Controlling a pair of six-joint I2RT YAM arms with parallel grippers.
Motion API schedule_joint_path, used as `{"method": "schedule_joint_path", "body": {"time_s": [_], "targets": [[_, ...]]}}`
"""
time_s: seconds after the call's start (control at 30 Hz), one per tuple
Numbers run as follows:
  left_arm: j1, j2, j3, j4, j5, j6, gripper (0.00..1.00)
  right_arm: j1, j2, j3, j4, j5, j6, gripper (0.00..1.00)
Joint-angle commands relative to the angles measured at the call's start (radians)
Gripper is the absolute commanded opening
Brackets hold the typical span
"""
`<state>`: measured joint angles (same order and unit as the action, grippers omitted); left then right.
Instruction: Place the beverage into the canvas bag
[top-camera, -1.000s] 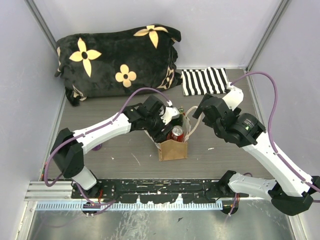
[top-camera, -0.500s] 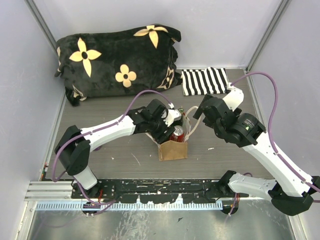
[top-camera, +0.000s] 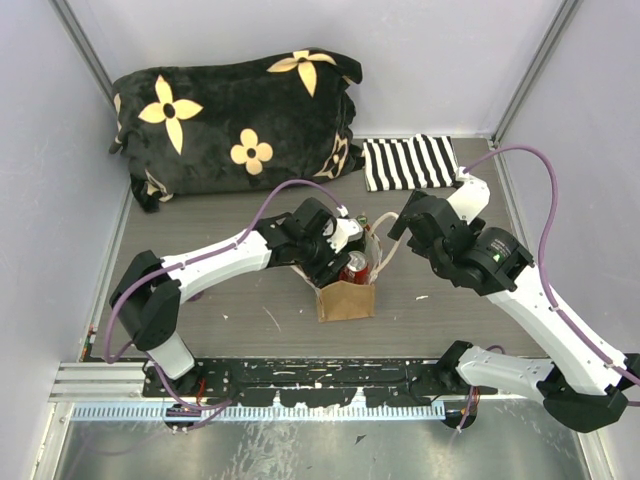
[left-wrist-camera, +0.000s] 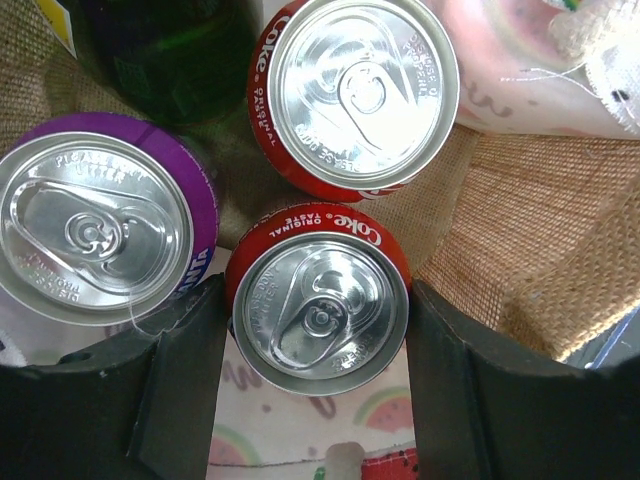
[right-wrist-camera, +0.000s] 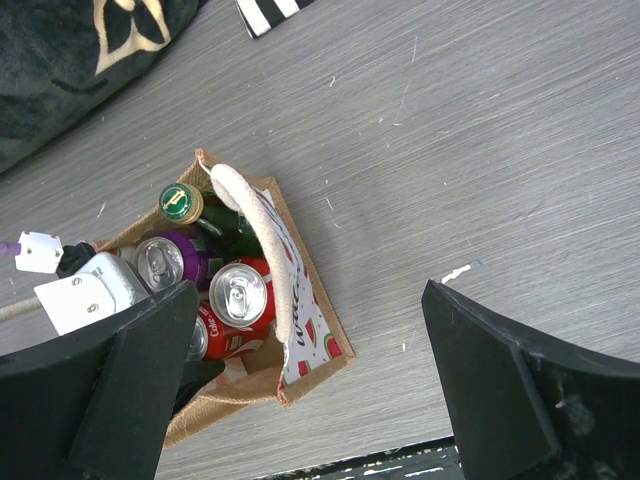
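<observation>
The tan canvas bag stands upright mid-table, with cream handles. My left gripper reaches down into its mouth, open around a red Coke can, with one finger on each side of the can. In the bag beside it are a second Coke can, a purple can and a green bottle. My right gripper is wide open and empty, above the table just right of the bag.
A black pillow with cream flowers lies at the back left. A black-and-white striped cloth lies flat at the back right. White walls close in both sides. A metal rail runs along the near edge.
My left gripper has moved a little right and down into the bag around the Coke can. The right arm has barely shifted.
</observation>
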<state>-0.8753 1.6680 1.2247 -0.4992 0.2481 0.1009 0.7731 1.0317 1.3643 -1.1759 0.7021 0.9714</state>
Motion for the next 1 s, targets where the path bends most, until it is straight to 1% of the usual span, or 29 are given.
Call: {"method": "schedule_joint_path", "body": {"time_s": [0.0,0.07,0.23,0.37,0.5,0.53,0.57,0.67,0.73,0.8,0.87,0.97], "targets": [[-0.004,-0.023,0.048,-0.124,0.005,0.0,0.71,0.005,-0.018,0.013,0.019,0.027,0.012,1.0],[-0.005,-0.044,0.07,-0.153,0.016,0.0,0.78,0.005,-0.016,0.011,0.025,0.024,0.01,1.0],[-0.011,-0.09,0.111,-0.209,0.047,-0.008,0.85,0.005,-0.01,0.008,0.037,0.018,0.004,1.0],[-0.014,-0.124,0.125,-0.224,0.052,-0.02,0.87,0.005,-0.002,0.007,0.042,0.01,0.001,1.0],[-0.01,-0.17,0.166,-0.233,0.022,-0.033,0.87,0.005,0.002,0.015,0.044,0.005,-0.002,1.0],[-0.004,-0.186,0.189,-0.237,0.009,-0.033,0.91,0.005,0.001,0.018,0.044,0.005,-0.004,1.0],[0.009,-0.2,0.219,-0.242,0.002,-0.033,0.92,0.005,0.003,0.02,0.046,0.004,-0.007,1.0],[0.094,-0.245,0.316,-0.258,-0.007,-0.045,0.96,0.005,0.013,0.032,0.05,-0.002,-0.02,1.0],[0.178,-0.267,0.369,-0.281,-0.011,-0.054,0.98,0.005,0.024,0.039,0.05,-0.003,-0.027,1.0],[0.273,-0.28,0.424,-0.339,-0.018,-0.043,0.99,0.005,0.031,0.039,0.053,-0.003,-0.029,1.0],[0.357,-0.295,0.432,-0.418,-0.036,-0.009,0.99,0.003,0.034,0.035,0.059,-0.005,-0.03,1.0],[0.471,-0.33,0.369,-0.52,-0.083,0.062,1.0,0.003,0.043,0.024,0.071,-0.015,-0.03,1.0]]}}
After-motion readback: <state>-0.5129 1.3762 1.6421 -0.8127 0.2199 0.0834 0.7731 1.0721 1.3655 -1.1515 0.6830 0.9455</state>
